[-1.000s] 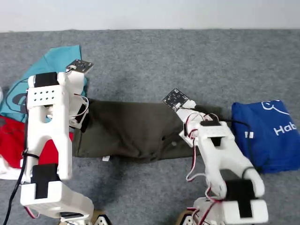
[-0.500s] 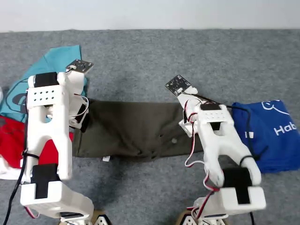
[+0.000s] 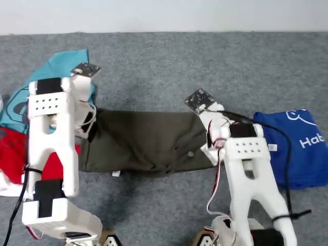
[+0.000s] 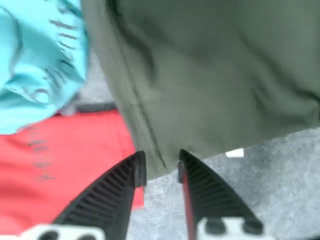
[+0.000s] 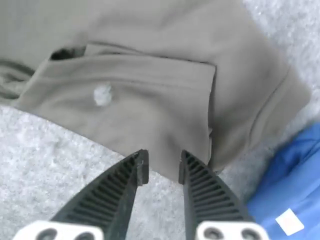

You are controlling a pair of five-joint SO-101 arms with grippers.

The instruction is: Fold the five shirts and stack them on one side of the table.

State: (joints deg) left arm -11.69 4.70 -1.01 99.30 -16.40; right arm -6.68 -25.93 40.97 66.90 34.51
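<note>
A table (image 3: 179, 56) carries several shirts. The middle shirt (image 3: 143, 141) lies stretched from left to right between the two arms. The right-hand shirt (image 3: 302, 154) lies just beside its right end, at the table's right edge. At the left, the far shirt (image 3: 56, 66) lies behind the middle shirt's left end, and the near shirt (image 3: 13, 151) lies in front of that one, its edge tucked under the middle shirt's left end. The left gripper (image 4: 159, 167) is over the middle shirt's front left corner, and the right gripper (image 5: 162, 167) is over its front right corner.
</note>
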